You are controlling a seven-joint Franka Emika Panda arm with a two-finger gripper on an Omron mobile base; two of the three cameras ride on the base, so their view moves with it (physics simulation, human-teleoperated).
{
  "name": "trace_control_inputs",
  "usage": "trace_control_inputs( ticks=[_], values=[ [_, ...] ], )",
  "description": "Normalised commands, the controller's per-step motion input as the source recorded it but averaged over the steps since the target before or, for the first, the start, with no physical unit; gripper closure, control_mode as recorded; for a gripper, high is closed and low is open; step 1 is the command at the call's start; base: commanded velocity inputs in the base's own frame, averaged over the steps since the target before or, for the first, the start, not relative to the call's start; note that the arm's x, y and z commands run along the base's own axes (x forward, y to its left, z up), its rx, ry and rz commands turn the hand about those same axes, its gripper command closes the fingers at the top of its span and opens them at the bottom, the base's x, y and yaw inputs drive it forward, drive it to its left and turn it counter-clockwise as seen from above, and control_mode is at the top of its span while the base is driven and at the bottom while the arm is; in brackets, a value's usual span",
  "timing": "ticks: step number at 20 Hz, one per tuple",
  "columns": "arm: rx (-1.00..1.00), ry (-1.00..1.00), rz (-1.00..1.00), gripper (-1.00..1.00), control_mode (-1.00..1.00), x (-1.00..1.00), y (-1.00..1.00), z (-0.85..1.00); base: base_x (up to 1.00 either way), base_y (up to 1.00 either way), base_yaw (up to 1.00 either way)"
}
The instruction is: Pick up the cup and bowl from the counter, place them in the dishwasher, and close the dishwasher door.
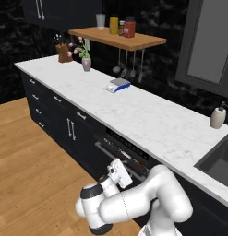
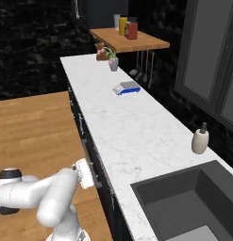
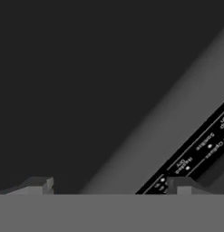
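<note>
Black dishwasher door (image 3: pixel 86 81) fills your tool's (image 3: pixel 111 185) view, jaws spread, holding nothing; next, push it shut.

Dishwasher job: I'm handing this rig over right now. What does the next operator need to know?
Gripper: open, holding nothing, right in front of the dishwasher door, near its bar handle.
Door: raised against the cabinet front. The control strip is visible beside the handle, so I cannot tell whether the door is fully shut.
Counter: carries a scale, a vase and a soap bottle.
Done, probably: the cup and bowl are loaded, though I cannot confirm it.
Left: check that the door is seated and push it if not.
</note>
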Motion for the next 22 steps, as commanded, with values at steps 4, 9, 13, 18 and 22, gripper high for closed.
trace_control_inputs(
  ticks=[4,9,13,18,22],
  values=[
    [-0.47,-0.45,-0.24,-1.0,-1.0,1.0,-0.28,-1.0,0.0,0.0,0.0],
    [-0.42,-0.52,-0.15,-1.0,-1.0,1.0,-0.44,-1.0,0.0,0.0,0.0],
    [-0.38,-0.54,-0.1,-1.0,-1.0,1.0,-0.53,-1.0,0.0,0.0,0.0],
    [-0.31,-0.64,-0.01,-1.0,-1.0,1.0,-0.64,-1.0,0.0,0.0,0.0],
    [-0.34,-0.96,0.03,-1.0,-1.0,0.99,-0.5,-0.9,0.0,0.0,0.0]
  ],
)
